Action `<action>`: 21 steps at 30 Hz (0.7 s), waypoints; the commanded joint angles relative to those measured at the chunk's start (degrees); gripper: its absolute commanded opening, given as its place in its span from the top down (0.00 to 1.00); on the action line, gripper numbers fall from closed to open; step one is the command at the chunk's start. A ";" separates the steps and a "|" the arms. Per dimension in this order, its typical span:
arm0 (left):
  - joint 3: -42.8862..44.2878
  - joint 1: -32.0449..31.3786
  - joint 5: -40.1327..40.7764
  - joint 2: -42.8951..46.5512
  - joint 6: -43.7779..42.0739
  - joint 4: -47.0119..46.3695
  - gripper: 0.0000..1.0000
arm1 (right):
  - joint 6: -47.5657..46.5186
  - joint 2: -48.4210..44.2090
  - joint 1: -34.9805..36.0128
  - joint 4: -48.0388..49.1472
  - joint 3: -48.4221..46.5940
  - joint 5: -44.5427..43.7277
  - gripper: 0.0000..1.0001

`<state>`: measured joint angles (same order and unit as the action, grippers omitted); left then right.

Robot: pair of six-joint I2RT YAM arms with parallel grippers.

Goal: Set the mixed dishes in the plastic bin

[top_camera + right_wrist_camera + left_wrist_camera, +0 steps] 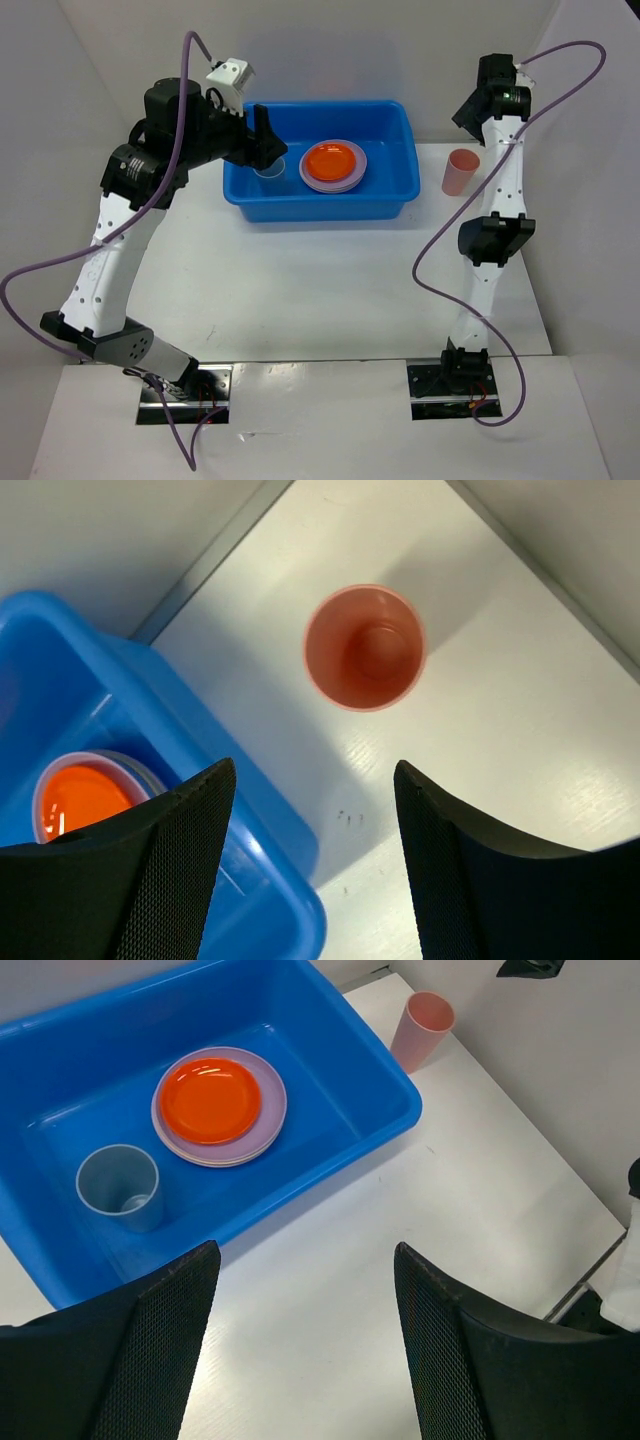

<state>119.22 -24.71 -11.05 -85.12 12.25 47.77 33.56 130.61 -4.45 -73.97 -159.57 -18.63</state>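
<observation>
– Inside the plastic bin [320, 207], what is lying there?

– A stack of plates is sitting near the middle of its floor. The orange plate [210, 1100] is lying on top, and the lavender plate [272, 1110] is showing as a ring beneath it. A paler edge is peeking out under those, but I cannot tell its colour for sure. The light-blue cup [118, 1185] is standing upright at the bin's left end, apart from the stack.

– And the salmon-pink cup [365, 647]?

– It is standing upright on the table [300, 290], outside the bin. It is sitting just beside the bin's right end and is not touching it.

– What is the left gripper [305, 1260] doing?

– It is hanging over the bin's left end, near the light-blue cup. Its jaws are spreading wide, with nothing between them.

– Is the right gripper [312, 775] holding anything?

– No. It is hovering high over the salmon-pink cup, and its wrist view is looking almost straight down into the cup. Its jaws are also standing wide apart and gripping nothing. The cup is showing beyond the gap between the fingers, not inside it.
</observation>
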 commanded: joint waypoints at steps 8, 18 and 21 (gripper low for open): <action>-2.93 0.28 -1.51 2.50 -0.74 -3.73 0.21 | -3.49 -9.40 -6.70 4.34 15.23 3.41 0.30; -2.06 1.33 -2.49 2.50 -1.79 -2.15 0.20 | -1.22 -18.28 -10.40 28.16 45.37 13.80 0.30; -2.68 1.86 -2.49 3.03 -2.32 -2.15 0.20 | 1.06 -19.34 -10.41 33.43 50.92 15.73 0.30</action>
<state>116.40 -23.40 -12.71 -84.31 11.68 47.16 32.49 114.76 -14.83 -50.78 -112.22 -6.15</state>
